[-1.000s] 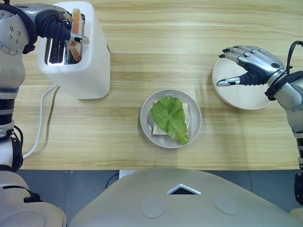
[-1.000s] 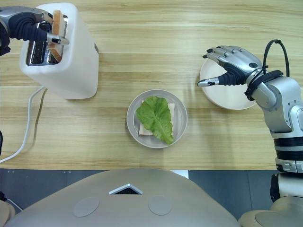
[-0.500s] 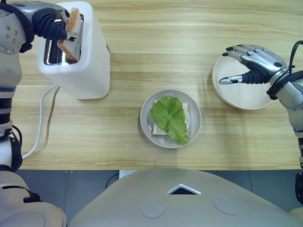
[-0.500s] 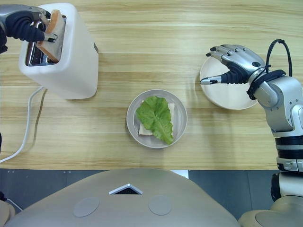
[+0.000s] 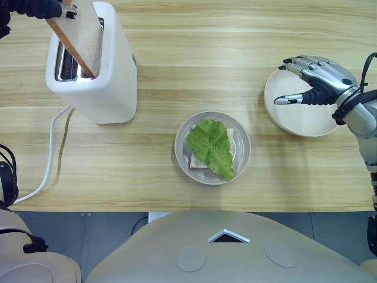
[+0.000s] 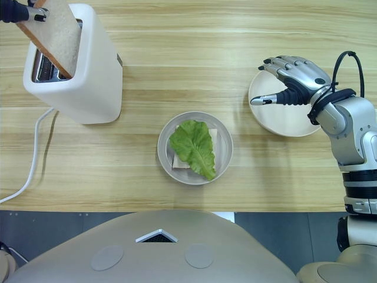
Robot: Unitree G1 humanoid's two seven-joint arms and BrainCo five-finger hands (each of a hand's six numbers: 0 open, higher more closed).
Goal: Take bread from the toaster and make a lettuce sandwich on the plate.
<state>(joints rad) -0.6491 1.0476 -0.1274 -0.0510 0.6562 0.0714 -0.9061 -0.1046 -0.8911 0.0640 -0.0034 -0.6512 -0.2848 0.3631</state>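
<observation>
A white toaster [image 5: 100,76] stands at the table's back left. My left hand [image 5: 35,7], at the view's top left corner, is shut on a slice of bread [image 5: 79,35] that hangs tilted over the toaster's slots, its lower corner still at the slot. On the grey plate [image 5: 241,154] in the middle lies a bread slice [image 5: 231,138] with a green lettuce leaf [image 5: 212,147] on top. My right hand [image 5: 312,79] hovers open over a cream bowl at the right.
The cream bowl [image 5: 297,118] sits at the right, under my right hand. The toaster's white cable [image 5: 50,159] runs down the left side towards the front edge of the table. Bare wood lies between toaster and plate.
My left hand has risen and drawn the bread slice up out of the toaster slot, tilting it. The right hand has drifted slightly right and stays open.
</observation>
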